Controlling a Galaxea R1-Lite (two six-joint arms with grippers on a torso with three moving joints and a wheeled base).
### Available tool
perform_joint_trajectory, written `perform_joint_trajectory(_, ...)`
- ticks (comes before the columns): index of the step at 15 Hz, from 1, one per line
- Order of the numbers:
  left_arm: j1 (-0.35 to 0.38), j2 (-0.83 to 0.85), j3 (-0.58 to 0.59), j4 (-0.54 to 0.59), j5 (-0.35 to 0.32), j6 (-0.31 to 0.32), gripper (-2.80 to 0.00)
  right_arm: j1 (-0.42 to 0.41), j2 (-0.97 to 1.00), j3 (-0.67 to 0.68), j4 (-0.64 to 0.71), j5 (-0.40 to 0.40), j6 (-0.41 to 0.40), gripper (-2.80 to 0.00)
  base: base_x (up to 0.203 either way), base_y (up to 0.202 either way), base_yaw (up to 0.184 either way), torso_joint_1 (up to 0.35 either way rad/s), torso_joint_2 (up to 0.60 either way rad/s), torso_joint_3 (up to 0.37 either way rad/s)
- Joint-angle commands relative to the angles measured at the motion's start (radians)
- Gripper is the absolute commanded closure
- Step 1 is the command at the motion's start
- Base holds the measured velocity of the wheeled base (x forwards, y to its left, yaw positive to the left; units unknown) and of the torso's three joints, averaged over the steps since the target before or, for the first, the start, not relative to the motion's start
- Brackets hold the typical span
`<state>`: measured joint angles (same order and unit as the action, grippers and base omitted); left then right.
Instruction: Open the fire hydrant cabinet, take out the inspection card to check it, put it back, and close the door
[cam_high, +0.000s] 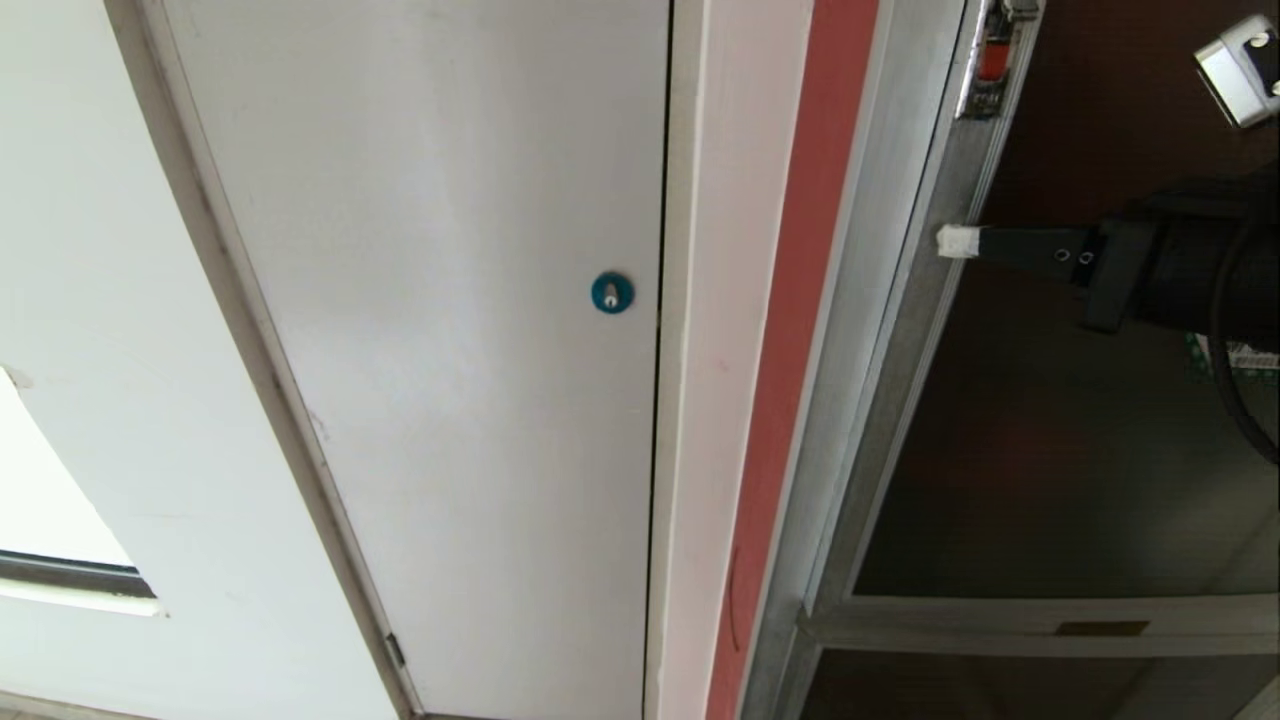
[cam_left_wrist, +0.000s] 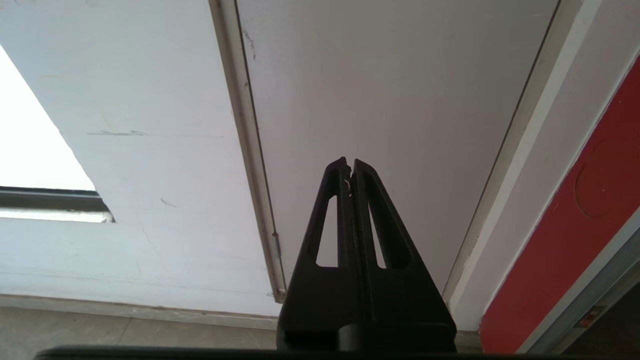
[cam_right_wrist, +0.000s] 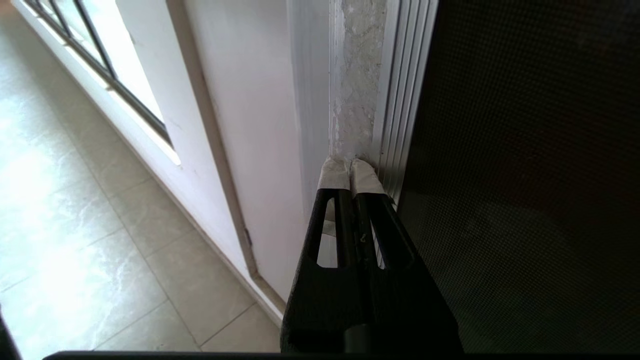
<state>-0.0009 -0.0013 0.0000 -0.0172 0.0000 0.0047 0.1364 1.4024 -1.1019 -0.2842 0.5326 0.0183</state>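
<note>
At the left edge of the door (cam_high: 1050, 450), the right gripper (cam_high: 955, 242) reaches in from the R side, level, fingers pressed together w/ nothing between them. Its white-taped tips sit against the silver frame strip of the door, just below the red latch (cam_high: 992, 58). In the right wrist view the taped fingertips (cam_right_wrist: 334, 175) meet the seam where the ribbed metal frame joins rough plaster; can't tell if they hook behind the edge. The door is dark tinted glass and lies flat in the fire hydrant cabinet (cam_high: 850, 330), appears shut. A red strip runs alongside the cabinet frame. Left of the door stands a white panel (cam_high: 430, 350) w/ a blue round lock (cam_high: 612, 293). The left gripper (cam_left_wrist: 350, 167) hangs well left of the door, low, facing the white panel's base, fingers together, empty. Inspection card not seen.
</note>
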Motion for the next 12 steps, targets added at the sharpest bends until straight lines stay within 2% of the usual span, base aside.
perform_joint_trajectory(1,0.0,0.0,0.006,0.0,0.0,0.0,0.0,0.0,0.044,-0.005,-0.019,-0.013,0.0,0.0,0.0,0.0,0.0,0.0,0.0,0.0)
perform_joint_trajectory(12,0.0,0.0,0.006,-0.001,0.0,0.0,0.0,0.0,0.081,-0.027,-0.035,-0.037,0.0,0.0,0.0,0.0,0.0,0.0,0.0,0.0)
